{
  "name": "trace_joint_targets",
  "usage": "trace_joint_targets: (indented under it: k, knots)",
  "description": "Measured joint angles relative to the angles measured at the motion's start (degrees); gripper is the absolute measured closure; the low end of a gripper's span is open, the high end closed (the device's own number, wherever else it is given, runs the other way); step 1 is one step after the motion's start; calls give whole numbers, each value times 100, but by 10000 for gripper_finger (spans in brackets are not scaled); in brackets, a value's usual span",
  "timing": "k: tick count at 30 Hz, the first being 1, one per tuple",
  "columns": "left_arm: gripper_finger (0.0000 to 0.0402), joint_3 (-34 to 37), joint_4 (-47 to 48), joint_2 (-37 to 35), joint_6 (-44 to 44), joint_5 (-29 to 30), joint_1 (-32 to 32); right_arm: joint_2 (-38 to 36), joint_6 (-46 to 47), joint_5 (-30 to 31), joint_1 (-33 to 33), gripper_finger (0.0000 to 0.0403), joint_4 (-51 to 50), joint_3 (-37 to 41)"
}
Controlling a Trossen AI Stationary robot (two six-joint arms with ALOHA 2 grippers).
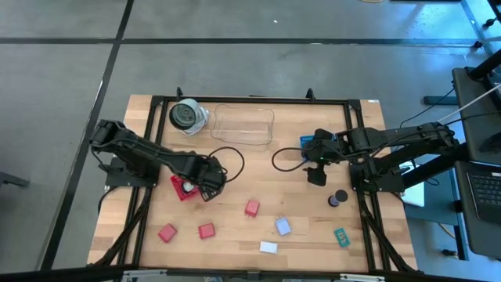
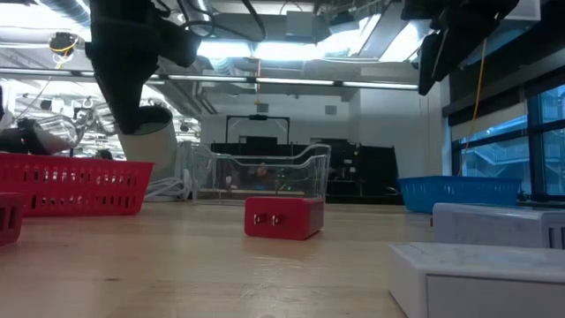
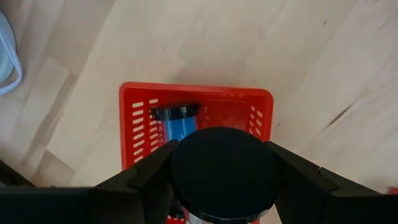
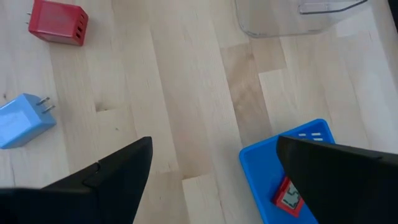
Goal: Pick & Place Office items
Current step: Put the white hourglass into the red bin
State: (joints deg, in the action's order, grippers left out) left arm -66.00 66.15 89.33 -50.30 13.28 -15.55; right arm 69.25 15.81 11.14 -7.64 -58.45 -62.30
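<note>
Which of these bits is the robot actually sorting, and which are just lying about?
Being sorted:
black-capped cylinder in the left tool
red blocks
pale blue cube
white block
green tag
black cylinder

Lying about:
round black-and-white object

- High view looks straight down on the whole table [image 1: 258, 168] from far above.
- Low view sits at tabletop height, facing the room; the red block [image 2: 283, 217] is close.
- Left wrist view looks down closely into the red tray [image 3: 196, 106], frame centre.
- Right wrist view shares the clear tray [image 4: 292, 15] with the high view.
</note>
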Motion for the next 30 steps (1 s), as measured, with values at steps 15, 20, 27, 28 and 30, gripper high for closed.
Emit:
trace_joint_targets:
  k: [15,20,27,28,30]
  knots:
    - [185,572,-188,9,107,345,-44,-1,-15,0,0,56,148,0]
    - [185,662,-363,-75,109,348,-44,0,-15,0,0,56,216,0]
    - [185,664,-412,-84,133,312,-44,0,-11,0,0,56,240,0]
    - [185,664,-441,-84,111,308,-44,-1,-11,0,-1,56,240,0]
    - [185,664,-479,-84,97,306,-44,-2,-11,0,0,56,240,0]
